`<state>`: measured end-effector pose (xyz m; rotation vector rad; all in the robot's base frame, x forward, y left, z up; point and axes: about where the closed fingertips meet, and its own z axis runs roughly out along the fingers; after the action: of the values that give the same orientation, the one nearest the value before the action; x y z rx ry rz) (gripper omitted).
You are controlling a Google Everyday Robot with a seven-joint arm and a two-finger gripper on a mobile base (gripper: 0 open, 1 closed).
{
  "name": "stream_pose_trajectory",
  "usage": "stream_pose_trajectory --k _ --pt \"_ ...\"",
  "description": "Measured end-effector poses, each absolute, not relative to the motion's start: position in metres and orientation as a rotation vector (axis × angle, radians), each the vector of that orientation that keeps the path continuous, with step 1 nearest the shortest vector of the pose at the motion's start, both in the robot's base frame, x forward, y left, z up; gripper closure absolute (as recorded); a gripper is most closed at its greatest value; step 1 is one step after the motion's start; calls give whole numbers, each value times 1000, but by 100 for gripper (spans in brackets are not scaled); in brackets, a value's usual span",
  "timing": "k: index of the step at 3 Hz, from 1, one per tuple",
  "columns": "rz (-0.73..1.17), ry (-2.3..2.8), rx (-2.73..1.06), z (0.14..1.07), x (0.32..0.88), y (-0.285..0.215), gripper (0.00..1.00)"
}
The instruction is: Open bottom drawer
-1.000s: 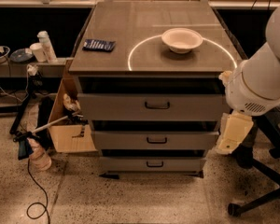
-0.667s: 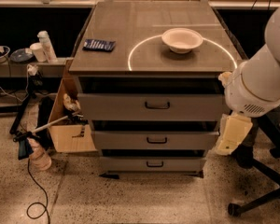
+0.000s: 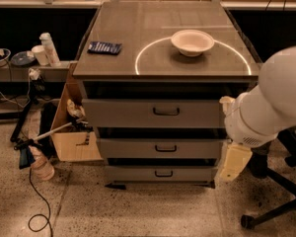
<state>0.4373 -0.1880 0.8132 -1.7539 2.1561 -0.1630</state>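
The bottom drawer (image 3: 160, 174) is the lowest and narrowest grey front of the cabinet, with a small black loop handle (image 3: 164, 173) at its centre. It sits pushed in, below the mid-sized drawer (image 3: 160, 148) and the tall top drawer (image 3: 153, 113). My gripper (image 3: 235, 161) is a cream-coloured piece hanging from the white arm (image 3: 271, 102) at the cabinet's right front corner. It is level with the lower two drawers, to the right of the handles and apart from them.
On the cabinet top lie a white bowl (image 3: 192, 42) and a blue packet (image 3: 104, 47). A cardboard box (image 3: 74, 132) with clutter stands left of the cabinet, with a cable (image 3: 37, 201) on the floor. A black chair base (image 3: 274, 209) is at the right.
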Motion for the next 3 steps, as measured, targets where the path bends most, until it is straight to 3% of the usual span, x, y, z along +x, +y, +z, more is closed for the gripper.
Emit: stream_pose_trajectory --k 2,3 --pt "-144 2184 -1794 752 444 -179 0" --pt "-153 2234 -1852 694 478 -181 0"
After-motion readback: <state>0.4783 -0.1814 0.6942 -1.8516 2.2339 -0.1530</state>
